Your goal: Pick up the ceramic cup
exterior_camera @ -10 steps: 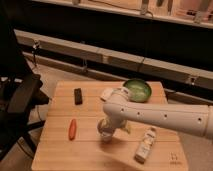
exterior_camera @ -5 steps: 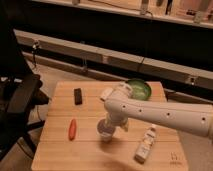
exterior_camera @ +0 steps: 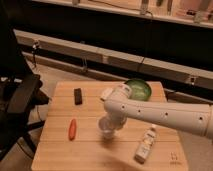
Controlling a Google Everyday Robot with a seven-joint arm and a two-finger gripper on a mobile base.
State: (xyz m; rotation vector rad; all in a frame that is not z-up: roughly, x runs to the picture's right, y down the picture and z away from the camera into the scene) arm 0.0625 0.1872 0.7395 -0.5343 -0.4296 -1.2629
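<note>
In the camera view, the white arm is reached in from the right across the wooden table and bent down at the wrist. That way the gripper is set right over the ceramic cup, near the middle of the table top. It is a top-down approach, judged to suit a small handleless cup. The green bowl is seen behind the wrist at the far edge, and the white bottle lies to the right near the front. An orange piece and a black block are seen well apart on the left, clear of the reach. The cup is largely covered by the gripper; only its lower part is made out, but contact is most likely made. How far the gripper is open cannot be told, but the cup is most likely held. The arm is cut off at the right edge.
</note>
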